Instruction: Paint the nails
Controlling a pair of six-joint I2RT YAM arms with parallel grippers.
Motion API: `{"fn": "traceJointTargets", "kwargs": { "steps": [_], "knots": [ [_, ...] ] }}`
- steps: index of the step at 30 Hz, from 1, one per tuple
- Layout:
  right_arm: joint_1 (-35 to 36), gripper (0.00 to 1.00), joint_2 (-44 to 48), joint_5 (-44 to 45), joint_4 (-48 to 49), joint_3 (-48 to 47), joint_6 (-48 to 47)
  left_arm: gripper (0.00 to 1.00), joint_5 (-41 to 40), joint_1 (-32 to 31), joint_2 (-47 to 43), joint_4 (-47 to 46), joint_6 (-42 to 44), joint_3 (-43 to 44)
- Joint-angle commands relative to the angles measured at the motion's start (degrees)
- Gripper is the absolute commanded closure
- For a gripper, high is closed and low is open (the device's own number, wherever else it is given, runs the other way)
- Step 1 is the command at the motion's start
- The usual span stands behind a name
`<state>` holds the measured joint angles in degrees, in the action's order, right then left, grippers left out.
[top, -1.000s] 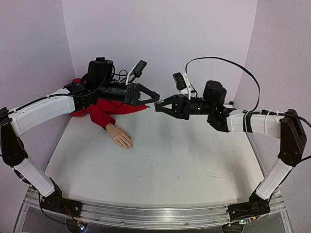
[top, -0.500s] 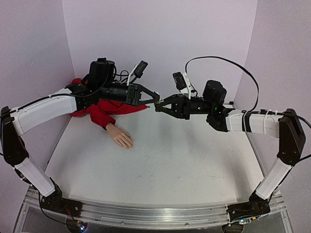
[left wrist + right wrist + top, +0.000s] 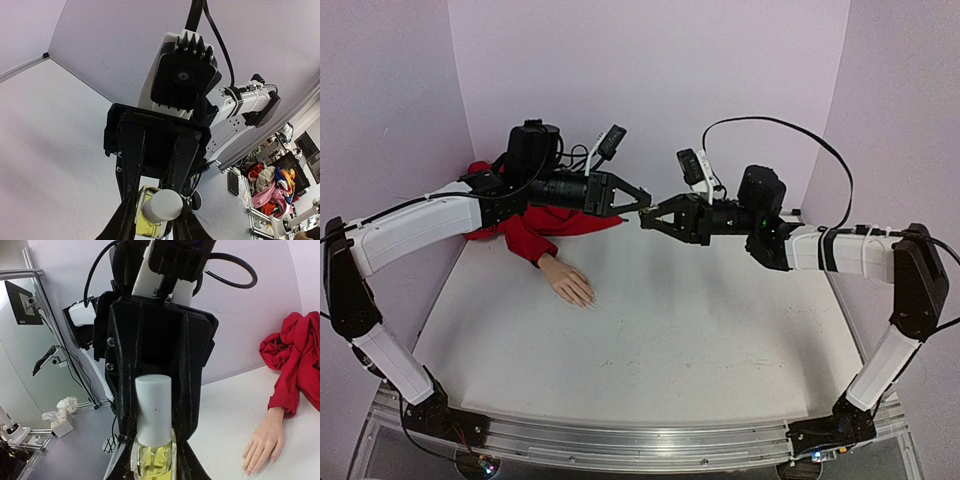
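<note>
Red sleeve (image 3: pixel 533 229): bunched at the table's (image 3: pixel 670 340) far-left corner, against the left wall (image 3: pixel 390 110); mannequin hand (image 3: pixel 566 279): palm down on the table, fingers towards the near edge; nails (image 3: pixel 588 301): at its fingertips, below and left of both grippers, well apart from them; left gripper (image 3: pixel 640 207): raised near the back wall (image 3: pixel 650 80), clenched on the white cap (image 3: pixel 153 405); bottle (image 3: pixel 152 452): yellowish, cap pointing at the left gripper; right gripper (image 3: pixel 647 222): grasping the bottle's body, tip to tip with the left; bare tabletop spreads centre, right and near.
</note>
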<state>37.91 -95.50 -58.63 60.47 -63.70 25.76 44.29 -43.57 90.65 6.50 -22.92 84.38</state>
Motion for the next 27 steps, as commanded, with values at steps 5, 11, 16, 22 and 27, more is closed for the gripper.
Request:
{"fn": "traceJointTargets", "kwargs": {
  "steps": [5,11,16,22,27],
  "knots": [
    [0.4,1.0,2.3,10.3,-2.9,-1.9,-6.2,0.98,-4.0,-0.9,0.0,-2.5,-0.4,2.5],
    [10.9,1.0,5.9,73.4,-15.0,-2.1,-19.2,1.0,-18.9,-2.2,-2.8,-1.9,-0.6,-1.5],
    [22.8,1.0,-0.9,113.4,3.8,-3.7,-39.3,1.0,-31.7,-3.2,-3.2,2.4,-3.2,-2.0],
    [24.0,1.0,-5.2,98.5,0.3,-10.1,-39.5,1.0,-31.2,-3.3,-1.7,8.4,-2.4,1.6],
    [21.0,1.0,0.4,76.2,-1.5,-4.8,-34.0,0.88,-28.4,-3.1,-4.1,8.0,0.3,0.4]
  ]
}}
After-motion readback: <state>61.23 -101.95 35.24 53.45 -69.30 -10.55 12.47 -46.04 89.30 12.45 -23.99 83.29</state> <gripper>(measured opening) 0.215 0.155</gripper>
